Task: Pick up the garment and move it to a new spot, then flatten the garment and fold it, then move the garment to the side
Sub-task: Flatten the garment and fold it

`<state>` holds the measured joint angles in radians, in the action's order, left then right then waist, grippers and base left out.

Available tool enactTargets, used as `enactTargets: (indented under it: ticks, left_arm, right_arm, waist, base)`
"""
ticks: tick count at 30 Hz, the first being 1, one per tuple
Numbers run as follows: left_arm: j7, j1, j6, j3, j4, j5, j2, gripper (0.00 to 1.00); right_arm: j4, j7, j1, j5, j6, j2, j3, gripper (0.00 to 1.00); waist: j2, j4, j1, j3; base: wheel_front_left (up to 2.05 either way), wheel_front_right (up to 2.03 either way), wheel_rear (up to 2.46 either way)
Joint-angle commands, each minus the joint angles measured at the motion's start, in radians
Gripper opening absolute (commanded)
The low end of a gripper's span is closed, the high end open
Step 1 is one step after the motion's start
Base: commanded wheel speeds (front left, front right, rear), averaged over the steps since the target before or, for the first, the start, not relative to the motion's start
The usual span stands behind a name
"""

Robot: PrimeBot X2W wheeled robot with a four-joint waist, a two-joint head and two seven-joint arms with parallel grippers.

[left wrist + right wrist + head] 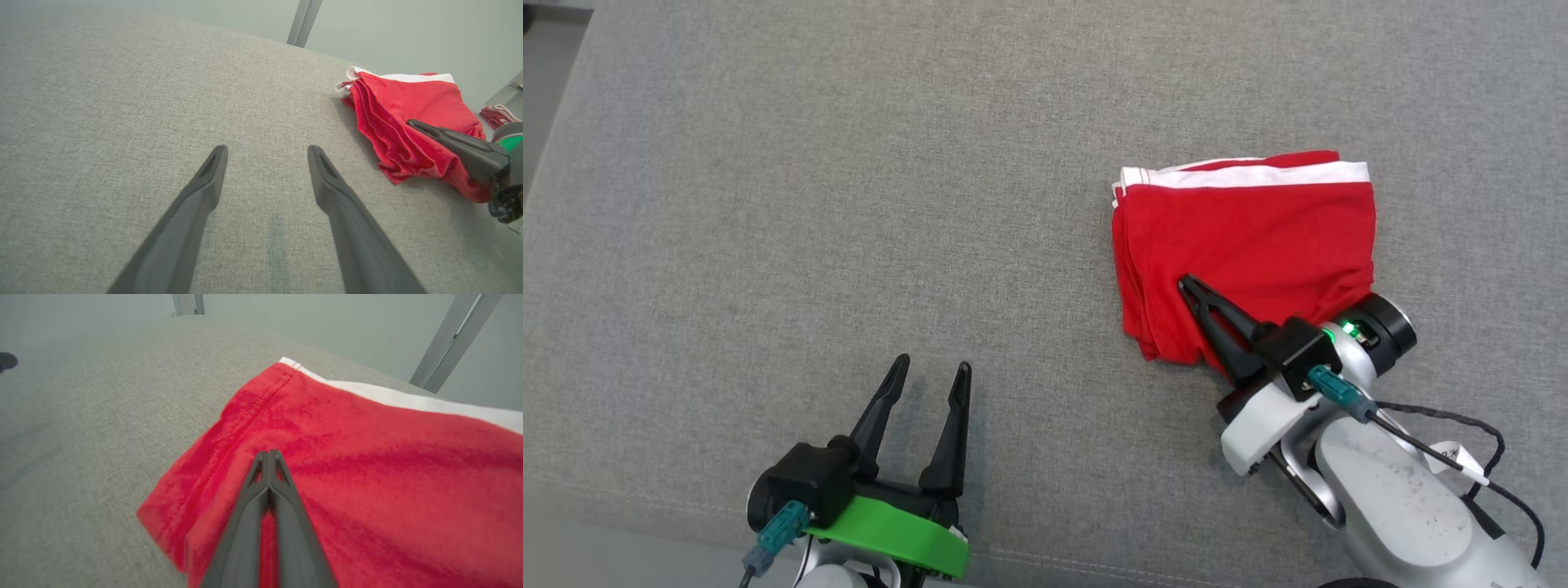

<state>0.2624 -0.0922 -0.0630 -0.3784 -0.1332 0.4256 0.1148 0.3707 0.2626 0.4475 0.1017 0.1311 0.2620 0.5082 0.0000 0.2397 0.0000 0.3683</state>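
The only label-like item is a small white tag (pixel 1450 452) on the black cable by the R forearm; its print is too small to read. The garment (pixel 1250 237), red w/ a white band (pixel 1258 174) along its far edge, lies folded into a rough square on the grey cloth-covered surface (pixel 849 163), right of centre in the head view and just ahead of the R wrist. In the L wrist view the garment (pixel 408 106) shows several stacked layers at its near-left edge. R pincer (pixel 1186 283) has its fingers pressed together, lying across the near part of the red cloth w/ tips pointing to the garment's far-left corner. In the R wrist view the R pincer (pixel 269 453) tips meet over the garment (pixel 367 457), beside a stitched hem. Whether any cloth is nipped btw. them can't be told. A green light (pixel 1349 329) glows on the R wrist. L pincer (pixel 934 364) sits at lower left w/ fingers spread apart, nothing btw. them, well apart from the garment. In its own view the L pincer (pixel 267 150) hangs over bare grey cloth, w/ the R pincer (pixel 410 122) at the right edge.
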Motion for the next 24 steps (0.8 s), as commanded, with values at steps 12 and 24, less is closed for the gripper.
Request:
enactTargets:
  ticks: [12,24]
  left_arm:
    - [0.002,0.033,-0.018,0.014,-0.012,-0.019,-0.013,1.00]
    - [0.002,0.053,-0.026,0.023,-0.030,-0.027,-0.016,1.00]
  right_arm:
    - [0.041,0.002,-0.048,0.008,-0.001,-0.031,-0.002,0.00]
    - [0.119,0.000,-0.060,0.030,-0.001,-0.066,0.019,0.00]
  waist:
    - [0.0000,-0.018,0.0000,-0.030]
    - [0.0000,-0.027,0.0000,-0.064]
  base:
    - [0.00,0.00,0.00]
    - [0.00,0.00,0.00]
